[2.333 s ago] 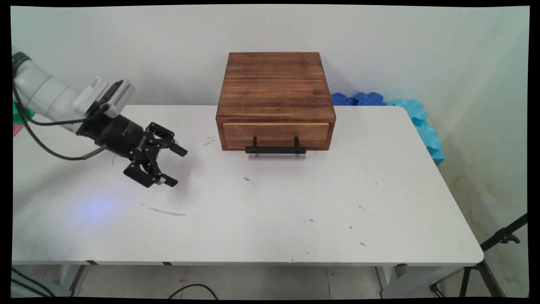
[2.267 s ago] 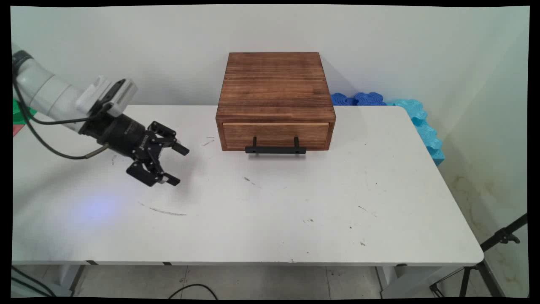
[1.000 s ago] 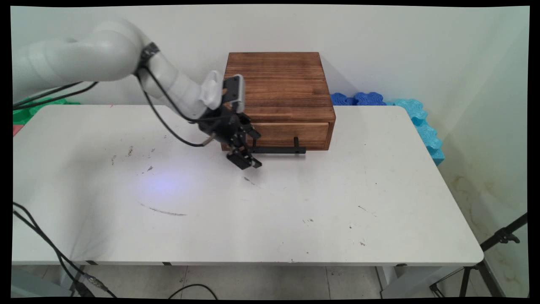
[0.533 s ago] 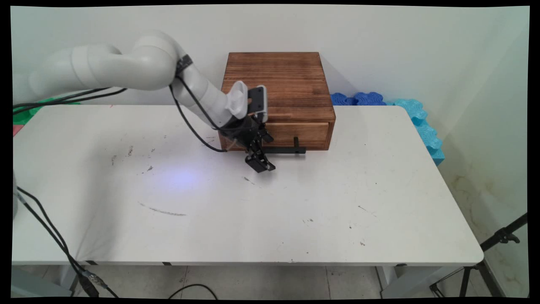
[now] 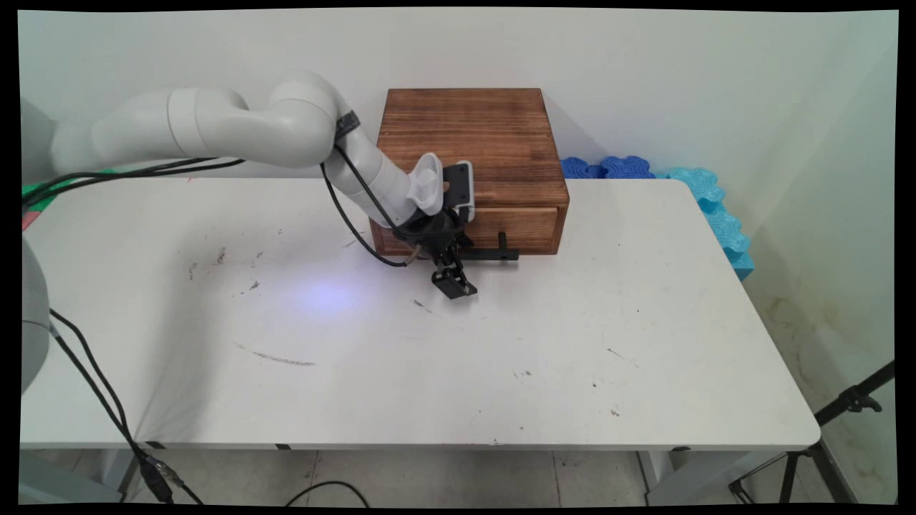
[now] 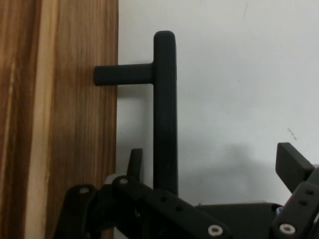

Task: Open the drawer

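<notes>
Here end effector [image 6: 209,164] straddles drawer handle [image 6: 165,109], fingers spread

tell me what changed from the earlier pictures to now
The gripper swung from the table's left side across to the front of the wooden box and now sits open at the drawer's black handle, one finger between bar and drawer front, the other finger outside. It grips nothing yet. The box, shut drawer and table stayed as they were.
</notes>
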### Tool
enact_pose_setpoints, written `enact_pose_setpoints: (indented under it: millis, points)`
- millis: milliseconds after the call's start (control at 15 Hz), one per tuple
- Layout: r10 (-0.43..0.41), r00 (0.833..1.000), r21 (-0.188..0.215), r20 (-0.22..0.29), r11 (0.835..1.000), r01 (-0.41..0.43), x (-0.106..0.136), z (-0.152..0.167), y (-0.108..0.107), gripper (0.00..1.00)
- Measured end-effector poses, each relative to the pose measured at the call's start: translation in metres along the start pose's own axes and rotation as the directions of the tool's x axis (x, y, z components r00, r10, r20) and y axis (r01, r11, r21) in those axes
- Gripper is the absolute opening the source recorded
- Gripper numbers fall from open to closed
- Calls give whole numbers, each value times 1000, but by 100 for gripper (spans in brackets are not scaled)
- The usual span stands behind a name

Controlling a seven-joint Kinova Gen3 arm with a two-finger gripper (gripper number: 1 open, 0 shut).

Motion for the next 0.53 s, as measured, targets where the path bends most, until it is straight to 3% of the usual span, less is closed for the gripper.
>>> enact_pose_setpoints:
  millis: [533]
  points:
    - [10,1000,1,24,1000,-10,4,14,4,100]
